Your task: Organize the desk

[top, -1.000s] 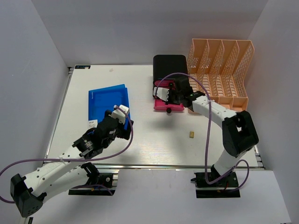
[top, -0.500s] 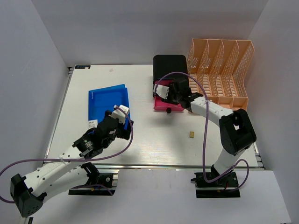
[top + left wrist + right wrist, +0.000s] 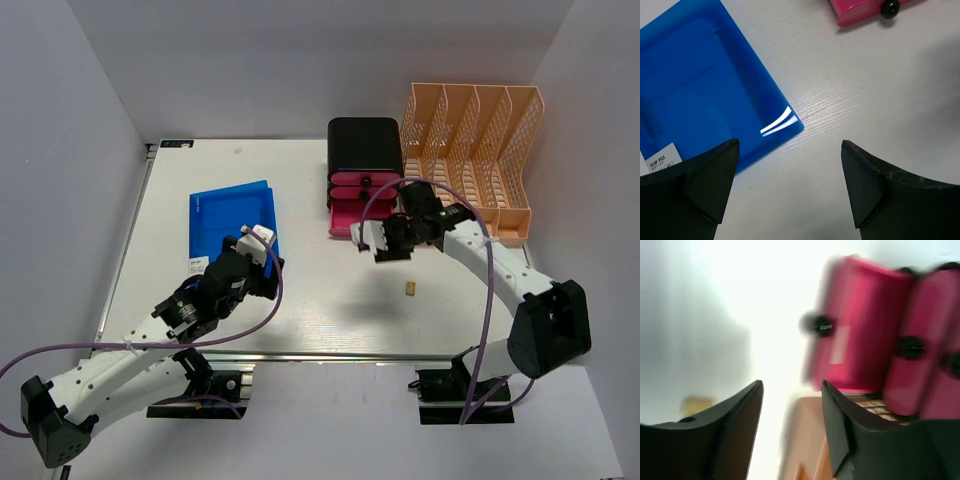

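Carrying everything: the desk (image 3: 330,300), a wide white flat top, is judged rigid and fixed. It is not itself to be grasped; only what lies on it is to be sorted.
Blue folder (image 3: 230,215): it is laid flat on the left half of the desk. It is judged thin, light, bendy and glossy, so likely slippery. An edge or the near corner is probably where it is best pinched, since little can be got under its flat face.
Left gripper (image 3: 789,150): the jaws are spread wide and nothing is held. They are hung over the folder's near corner, one finger above the folder and the other above bare desk.
Drawer unit (image 3: 365,145): a black case with pink drawers (image 3: 360,200) is set at the far middle of the desk, just beside the rack. It is judged stiff and heavier than the folder. The drawers are probably best moved by their black knobs. The lowest drawer is seen standing out further than those above.
Right gripper (image 3: 385,240): the jaws are partly parted with nothing between them, and are held above the desk just in front of the drawers. The wrist view is blurred.
Peach file rack (image 3: 470,150): it stands upright at the far right and is judged stiff and light.
Small tan piece (image 3: 410,288): it lies alone on bare desk and is too small to be named.
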Available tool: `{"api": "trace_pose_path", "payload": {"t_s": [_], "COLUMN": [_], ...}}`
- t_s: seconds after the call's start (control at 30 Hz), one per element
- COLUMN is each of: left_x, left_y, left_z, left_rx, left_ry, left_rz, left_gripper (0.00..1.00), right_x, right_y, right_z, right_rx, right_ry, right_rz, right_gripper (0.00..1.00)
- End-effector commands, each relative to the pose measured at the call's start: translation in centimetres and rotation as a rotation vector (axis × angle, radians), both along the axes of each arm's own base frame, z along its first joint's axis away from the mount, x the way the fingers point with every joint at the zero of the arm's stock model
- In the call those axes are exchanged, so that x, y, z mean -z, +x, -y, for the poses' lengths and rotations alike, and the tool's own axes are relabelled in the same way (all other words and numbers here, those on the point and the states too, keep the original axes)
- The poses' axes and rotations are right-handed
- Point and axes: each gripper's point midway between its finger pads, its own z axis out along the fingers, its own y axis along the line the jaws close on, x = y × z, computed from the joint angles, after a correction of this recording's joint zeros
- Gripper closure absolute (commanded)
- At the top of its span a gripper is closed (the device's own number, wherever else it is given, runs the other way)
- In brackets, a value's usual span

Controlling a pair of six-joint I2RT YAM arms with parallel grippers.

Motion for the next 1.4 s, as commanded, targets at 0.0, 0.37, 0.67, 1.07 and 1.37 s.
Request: {"api": "trace_pose_path", "payload": {"t_s": [0.0,0.37,0.67,1.07,1.37], "left_x": [-0.6,-0.7,-0.2,0.1,0.0], "left_y": [0.0,0.0,0.1,0.2,0.2], "left_z": [-0.2,-0.2,-0.1,-0.2,-0.2], "left_rx": [0.001,0.003,0.000,-0.005,-0.004], "left_ry": [-0.016,-0.018,-0.005,0.008,0.008], "left_rz": [0.019,0.022,0.011,0.005,0.007], "left_gripper": [0.08,0.08,0.08,0.08,0.08], "right_x": [3.7,9.4,11.7,13.0,14.6], "right_y": [-6.8,-10.1,-7.8,-6.0,-8.9], "right_z": [3.3,8.1,8.6,8.8,9.9], "right_rx": [-0.219,-0.488,-0.516,-0.562,-0.618], "right_ry": [-0.142,-0.370,-0.452,-0.531,-0.544], "right_rz": [-0.164,-0.001,0.076,0.043,-0.066], "right_gripper": [0.38,0.32,0.35,0.47,0.58]}}
